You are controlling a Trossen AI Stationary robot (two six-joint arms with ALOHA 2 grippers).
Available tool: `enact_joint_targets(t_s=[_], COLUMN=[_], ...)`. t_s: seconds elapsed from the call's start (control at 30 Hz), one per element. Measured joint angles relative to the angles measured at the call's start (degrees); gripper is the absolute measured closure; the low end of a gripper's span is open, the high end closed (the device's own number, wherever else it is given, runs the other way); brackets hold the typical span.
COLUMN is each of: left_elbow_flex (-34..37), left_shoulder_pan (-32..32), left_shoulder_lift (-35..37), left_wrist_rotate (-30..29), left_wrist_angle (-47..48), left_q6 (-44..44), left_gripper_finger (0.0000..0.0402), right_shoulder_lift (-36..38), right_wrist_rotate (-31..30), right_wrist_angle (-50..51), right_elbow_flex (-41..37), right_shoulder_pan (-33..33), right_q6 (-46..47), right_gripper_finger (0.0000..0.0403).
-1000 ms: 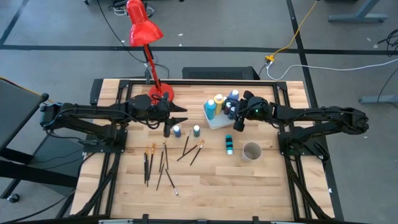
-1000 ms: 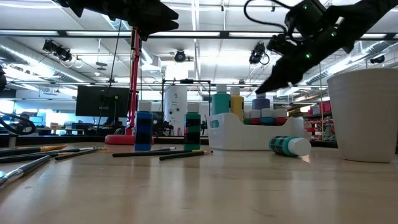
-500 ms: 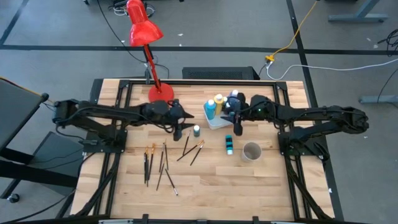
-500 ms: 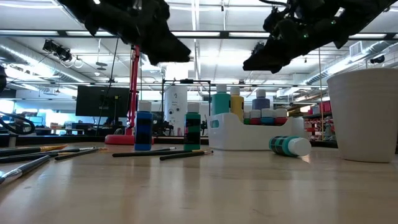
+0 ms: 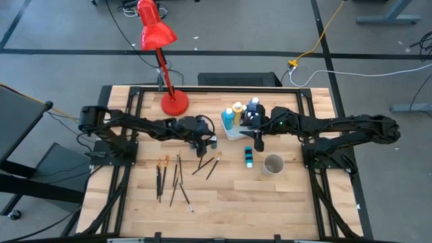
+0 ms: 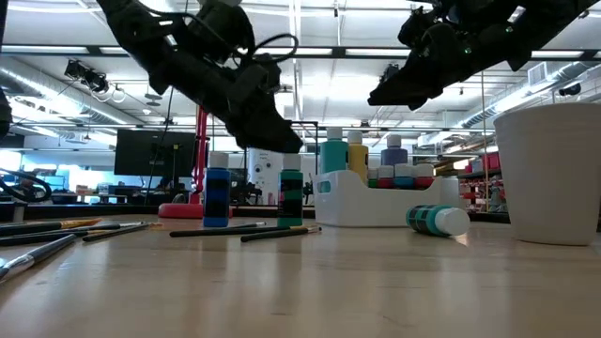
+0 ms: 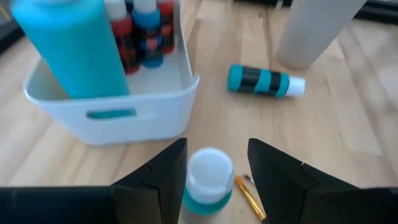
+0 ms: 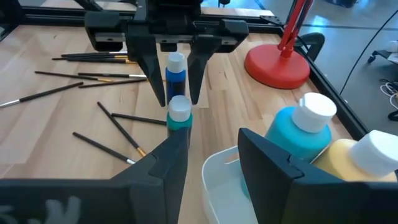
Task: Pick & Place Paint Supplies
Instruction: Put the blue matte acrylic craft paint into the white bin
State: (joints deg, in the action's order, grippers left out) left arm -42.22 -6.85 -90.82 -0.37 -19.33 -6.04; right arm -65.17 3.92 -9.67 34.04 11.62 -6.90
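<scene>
Fingers (image 7: 165, 180) of the left gripper (image 7: 211, 177) are standing spread open on either side of a small teal bottle (image 7: 207, 182) with a white cap, straddling it without pressing on it. That bottle is standing upright on the table (image 5: 229, 196), just in front of the white bin (image 7: 124, 106). A small blue bottle (image 8: 175, 76) is standing upright just beside the teal one, seen between the left arm's spread fingers from the right wrist view.

Inside the bin a tall teal bottle (image 7: 74, 50) is standing next to a tall yellow bottle (image 8: 367, 165), with several smaller bottles (image 7: 146, 31) to the right of them. Another teal bottle with black bands (image 7: 264, 81) is lying on its side on the table, between the bin and a white cup (image 5: 273, 164).

Over the bin, the right gripper (image 5: 255, 131) is hanging in the air, its fingers (image 8: 168, 162) parted and holding nothing.

Thin brushes (image 5: 177, 177) are lying scattered on the table nearer the front edge, all with black handles and some with brown tips; two more brushes (image 5: 208, 162) are lying slanted near the upright bottles.

A red desk lamp (image 5: 162, 54) is standing at the back of the table, its round base (image 8: 277, 67) well apart from the bin.
</scene>
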Motion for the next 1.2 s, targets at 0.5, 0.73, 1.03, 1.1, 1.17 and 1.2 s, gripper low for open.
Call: enact_joint_targets(t_s=[0.5, 0.73, 1.03, 1.1, 1.17, 1.2], left_elbow_flex=[0.0, 0.0, 0.0, 0.0, 0.0, 0.0], left_shoulder_pan=[0.5, 0.6, 0.5, 0.5, 0.5, 0.5], left_shoulder_lift=[-0.4, -0.3, -0.3, -0.3, -0.4, -0.8], left_wrist_rotate=[-3.8, -6.5, -3.7, -3.3, -3.2, -3.3], left_wrist_angle=[1.4, 3.3, 3.3, 3.4, 3.7, 3.5], left_q6=[-2.0, -1.8, -2.6, -3.8, -4.5, -4.5], left_gripper_finger=[0.0223, 0.0223, 0.0223, 0.0223, 0.0223, 0.0223], right_shoulder_lift=[0.0, 0.0, 0.0, 0.0, 0.0, 0.0], right_wrist_rotate=[0.0, 0.0, 0.0, 0.0, 0.0, 0.0], right_wrist_angle=[4.5, 4.5, 4.5, 4.5, 4.5, 4.5], right_elbow_flex=[0.0, 0.0, 0.0, 0.0, 0.0, 0.0], right_shoulder_pan=[0.0, 0.0, 0.0, 0.0, 0.0, 0.0], right_q6=[-1.1, -1.1, -1.1, -1.1, -1.1, -1.1], right_gripper_finger=[0.026, 0.026, 0.026, 0.026, 0.026, 0.026])
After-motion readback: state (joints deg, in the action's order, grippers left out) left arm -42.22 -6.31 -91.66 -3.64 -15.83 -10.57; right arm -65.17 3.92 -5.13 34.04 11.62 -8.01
